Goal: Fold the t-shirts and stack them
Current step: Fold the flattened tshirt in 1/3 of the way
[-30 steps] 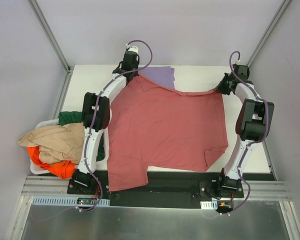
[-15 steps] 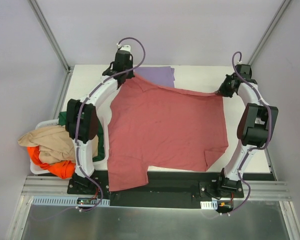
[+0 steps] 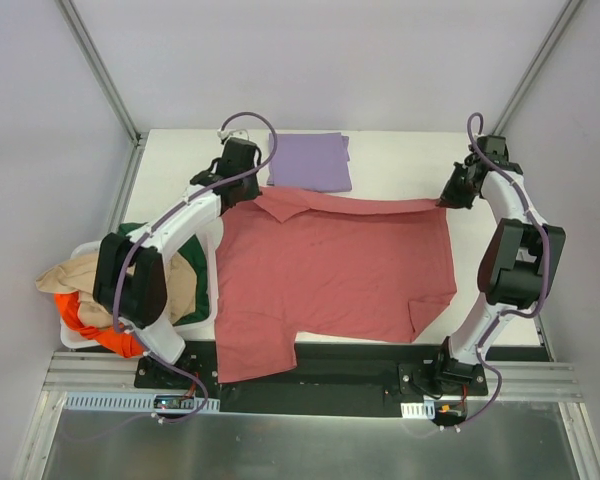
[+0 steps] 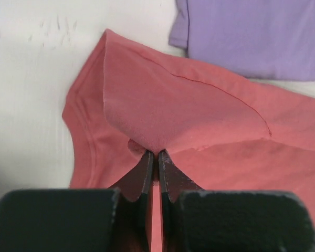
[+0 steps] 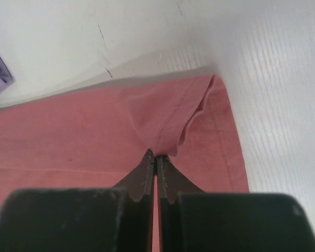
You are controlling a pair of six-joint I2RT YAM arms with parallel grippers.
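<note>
A red t-shirt (image 3: 335, 275) lies spread over the white table, its far edge doubled back toward me. My left gripper (image 3: 242, 190) is shut on the shirt's far left corner; in the left wrist view the gripper (image 4: 156, 155) pinches a fold of red cloth (image 4: 163, 110). My right gripper (image 3: 450, 196) is shut on the far right corner; in the right wrist view the gripper (image 5: 156, 156) pinches the hemmed edge (image 5: 184, 118). A folded purple t-shirt (image 3: 310, 161) lies at the far middle and also shows in the left wrist view (image 4: 252, 37).
A white basket (image 3: 85, 335) at the left table edge holds tan (image 3: 110, 285), orange (image 3: 110, 335) and green (image 3: 140, 237) shirts. The red shirt's near left corner hangs over the black front rail (image 3: 360, 360). Bare table (image 3: 500, 300) lies right of the shirt.
Both grippers have pulled the shirt's far edge toward me, folding it over. The purple shirt, half covered before, now shows whole. The left arm has swung left and nearer.
</note>
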